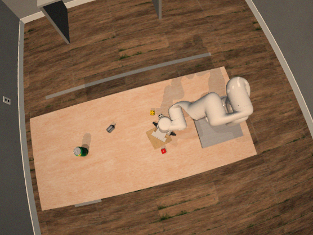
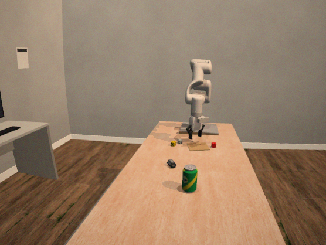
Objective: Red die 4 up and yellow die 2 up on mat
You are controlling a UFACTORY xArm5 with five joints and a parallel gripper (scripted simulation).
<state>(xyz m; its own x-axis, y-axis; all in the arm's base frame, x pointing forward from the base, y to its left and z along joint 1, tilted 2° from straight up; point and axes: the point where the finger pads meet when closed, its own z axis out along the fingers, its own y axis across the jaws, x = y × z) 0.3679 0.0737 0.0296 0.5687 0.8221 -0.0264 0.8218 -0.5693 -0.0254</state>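
Observation:
The red die (image 1: 163, 150) (image 2: 213, 145) lies on the table just off the near corner of the brown mat (image 1: 157, 139) (image 2: 199, 146). The yellow die (image 1: 152, 112) (image 2: 173, 143) and the white die (image 1: 160, 115) (image 2: 180, 141) lie side by side on the table, off the mat on its other side. My gripper (image 1: 163, 129) (image 2: 195, 133) hangs open and empty above the far part of the mat, fingers pointing down, well above the table. The top faces of the dice are too small to read.
A green soda can (image 1: 80, 151) (image 2: 189, 178) stands upright toward the table's far end from the arm. A small dark grey object (image 1: 110, 128) (image 2: 171, 163) lies between the can and the dice. The arm's grey base plate (image 1: 219, 132) sits behind the mat.

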